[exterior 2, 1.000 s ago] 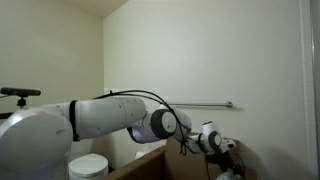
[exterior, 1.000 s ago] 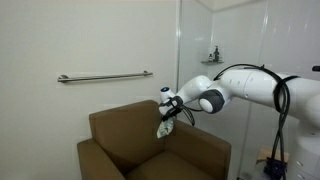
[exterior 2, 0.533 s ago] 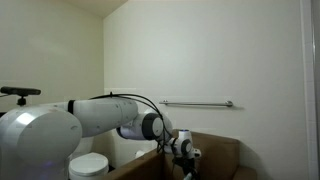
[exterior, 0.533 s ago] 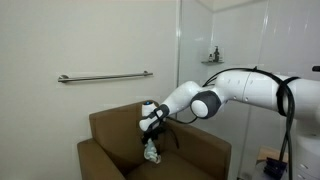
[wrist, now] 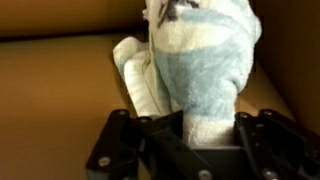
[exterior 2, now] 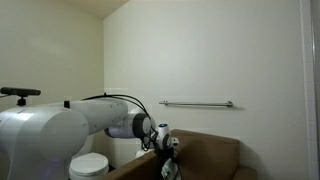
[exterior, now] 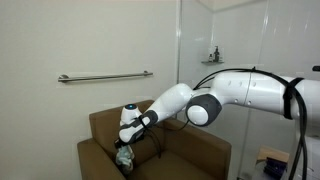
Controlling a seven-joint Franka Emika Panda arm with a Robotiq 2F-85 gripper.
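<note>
My gripper [exterior: 127, 142] is shut on a soft pale blue and white cloth toy [exterior: 125, 155], which hangs below the fingers over the brown armchair [exterior: 195, 150]. It is held near the chair's arm on the wall-rail side. In the wrist view the toy [wrist: 200, 70] fills the space between the black fingers [wrist: 190, 128], with a white padded part beside it and the brown chair fabric behind. In an exterior view the gripper [exterior 2: 168, 148] and toy [exterior 2: 168, 166] show just above the chair's edge [exterior 2: 215, 155].
A metal grab rail [exterior: 104, 76] is fixed to the wall above the chair; it also shows in an exterior view [exterior 2: 197, 103]. A small shelf with items [exterior: 212, 57] hangs higher up. A white round object [exterior 2: 88, 165] sits low beside the chair.
The arm has swung across the chair toward the rail-side arm and lowered, carrying the toy with it. The grip has stayed shut.
</note>
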